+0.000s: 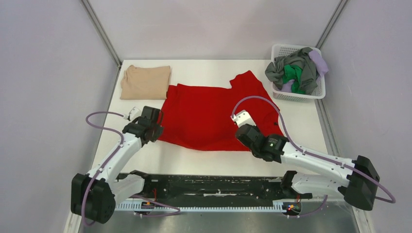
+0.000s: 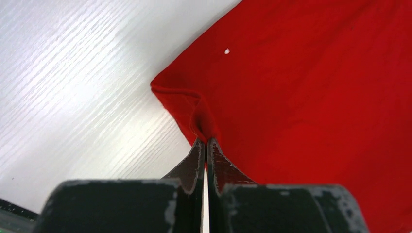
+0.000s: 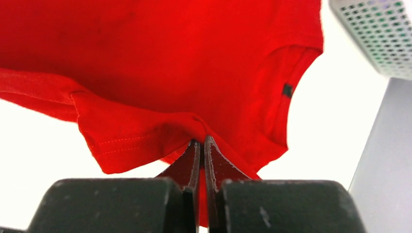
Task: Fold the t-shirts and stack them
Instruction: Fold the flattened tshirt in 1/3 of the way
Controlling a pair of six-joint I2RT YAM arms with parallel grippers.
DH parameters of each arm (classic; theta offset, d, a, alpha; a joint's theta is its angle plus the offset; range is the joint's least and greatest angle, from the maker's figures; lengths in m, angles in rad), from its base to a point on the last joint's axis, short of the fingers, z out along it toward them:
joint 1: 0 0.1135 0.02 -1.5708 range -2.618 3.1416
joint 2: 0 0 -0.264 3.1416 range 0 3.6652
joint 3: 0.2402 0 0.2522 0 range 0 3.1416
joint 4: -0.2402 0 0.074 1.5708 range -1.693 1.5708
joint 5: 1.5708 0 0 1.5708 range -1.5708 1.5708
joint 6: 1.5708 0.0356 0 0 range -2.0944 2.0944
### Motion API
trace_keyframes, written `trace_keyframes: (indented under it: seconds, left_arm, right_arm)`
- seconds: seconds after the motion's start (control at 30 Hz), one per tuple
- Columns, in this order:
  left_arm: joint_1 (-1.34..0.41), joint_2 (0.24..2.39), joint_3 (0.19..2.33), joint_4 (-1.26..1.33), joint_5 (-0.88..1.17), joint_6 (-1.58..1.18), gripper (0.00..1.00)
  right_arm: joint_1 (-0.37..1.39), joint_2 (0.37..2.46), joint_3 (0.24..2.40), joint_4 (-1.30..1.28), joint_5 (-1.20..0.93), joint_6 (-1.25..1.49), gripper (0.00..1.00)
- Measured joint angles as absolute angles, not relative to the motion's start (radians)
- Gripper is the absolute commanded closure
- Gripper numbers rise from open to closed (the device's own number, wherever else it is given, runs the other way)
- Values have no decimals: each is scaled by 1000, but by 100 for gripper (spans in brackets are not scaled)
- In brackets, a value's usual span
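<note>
A large bright red t-shirt [image 1: 209, 114] lies spread across the middle of the table. My left gripper [image 1: 156, 127] is shut on its left lower corner; the left wrist view shows the cloth [image 2: 311, 87] pinched and puckered at the fingertips [image 2: 206, 141]. My right gripper [image 1: 243, 127] is shut on the shirt near its right sleeve; the right wrist view shows the cloth by the sleeve bunched at the fingertips [image 3: 200, 141]. A folded beige t-shirt [image 1: 145, 81] lies at the far left. Grey, green and lavender shirts [image 1: 295, 72] fill the basket.
A white mesh basket [image 1: 318, 92] stands at the far right corner, its corner also in the right wrist view [image 3: 379, 34]. Grey enclosure walls surround the white table [image 1: 301, 126]. A black rail [image 1: 209, 187] runs along the near edge.
</note>
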State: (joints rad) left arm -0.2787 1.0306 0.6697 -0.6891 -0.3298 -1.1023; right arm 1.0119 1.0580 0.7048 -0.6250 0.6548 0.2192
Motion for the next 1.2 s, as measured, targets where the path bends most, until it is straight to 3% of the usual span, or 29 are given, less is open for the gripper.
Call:
trace_keyframes:
  seconds: [0.43,0.47,0.53,0.6,0.67,0.7,0.73,0.9,1.03,1.2]
  left_arm:
    - [-233,1334,765,-522,-339,-1094,97]
    - [-227,1359,778,-517,-337,-1092,91]
    - [-218,1403,804,-502,-334,-1087,63]
    - [-210,1444,830,-486,-331,-1079,40]
    - [-201,1467,842,-469,-331,-1068,3]
    - [-197,1475,846,-463,-331,-1068,0]
    - [-194,1477,849,-461,-332,-1066,0]
    - [-188,1451,884,-470,-349,-1066,0]
    - [-187,1339,898,-475,-365,-1061,0]
    - [-186,1217,891,-453,-298,-1031,0]
  right_arm:
    - [766,1285,773,-364,589,-68,99]
    - [748,1314,787,-347,580,-87,97]
    - [717,1367,813,-320,569,-118,87]
    - [686,1430,845,-290,553,-149,85]
    - [660,1491,876,-266,548,-182,80]
    - [646,1527,897,-255,546,-197,59]
    - [633,1562,919,-246,546,-209,41]
    - [564,1720,1089,-220,617,-242,2]
    - [528,1694,1116,-193,672,-216,2]
    - [520,1512,994,-165,617,-126,2]
